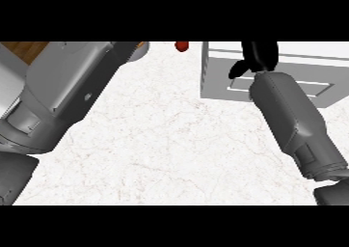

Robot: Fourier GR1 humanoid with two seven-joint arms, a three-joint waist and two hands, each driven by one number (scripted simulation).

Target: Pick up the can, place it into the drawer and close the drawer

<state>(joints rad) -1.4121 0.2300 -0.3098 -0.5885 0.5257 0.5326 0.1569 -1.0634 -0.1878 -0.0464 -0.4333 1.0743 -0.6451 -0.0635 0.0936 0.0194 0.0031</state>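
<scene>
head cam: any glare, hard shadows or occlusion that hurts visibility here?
Head view: lighting is flat and even, with no glare on the marble counter and no hard cast shadows. The left forearm fills the view's left side; the left hand is out of frame. The right hand overlaps the drawer unit. Only a red sliver shows at the top edge.

The table is white with thin, pale marble lines. It fills most of the frame. A small bit of brown wood shows in the upper left corner.
</scene>
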